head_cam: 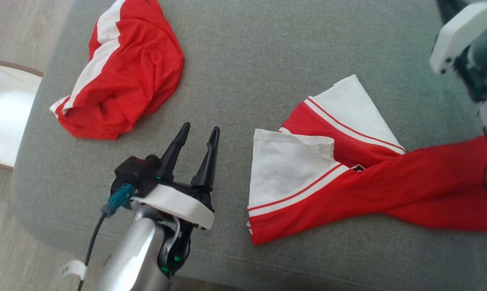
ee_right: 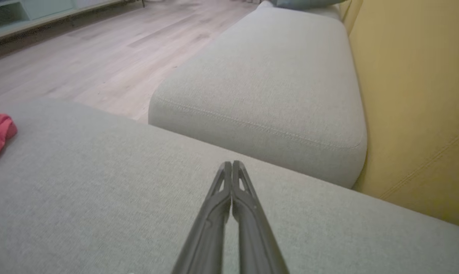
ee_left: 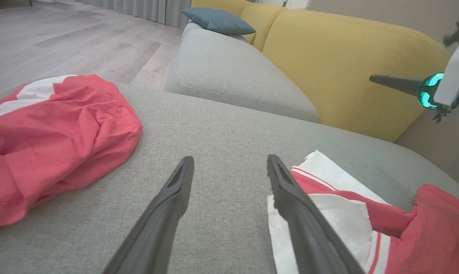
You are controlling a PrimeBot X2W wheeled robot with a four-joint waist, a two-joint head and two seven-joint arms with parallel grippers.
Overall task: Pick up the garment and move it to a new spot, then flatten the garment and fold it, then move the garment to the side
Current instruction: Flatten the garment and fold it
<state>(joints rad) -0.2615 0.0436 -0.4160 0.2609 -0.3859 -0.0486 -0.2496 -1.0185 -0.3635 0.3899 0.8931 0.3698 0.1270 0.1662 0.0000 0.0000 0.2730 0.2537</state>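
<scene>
1. A grey sofa cushion (head_cam: 247,60), seen from above, carries two red-and-white garments that lie well apart.
2. The long garment (head_cam: 348,178), which I take to be the task's thing, lies on the right half of the cushion. At its left end is a white panel edged with red stripes. From there a twisted red length runs off to the right edge of the head view. It is neither flat nor folded.
3. A crumpled garment (head_cam: 126,72) sits in a heap at the far left of the cushion, and neither tool touches it.
4. The left tool (head_cam: 201,127) is released, with its two dark fingers spread wide and nothing between them. It hovers over bare cushion between the two garments, and the long garment's white panel is near its right side.
5. The right tool (ee_right: 231,164) is clenched, with its fingers pressed together and no cloth caught in them. It is over bare cushion, and a yellow backrest (ee_right: 416,95) stands beyond.
6. My judgement of the step: the garment is already lying at a spot on the cushion, so flattening is the work in hand. No fold has begun.
7. The next move probably calls for the right tool to open. Each tool would then take a separate edge or corner of the long garment, and the two would draw apart to undo the twist and spread the cloth. The cloth looks thin and likely to bunch, so a pinch right at the hem seems wise.
</scene>
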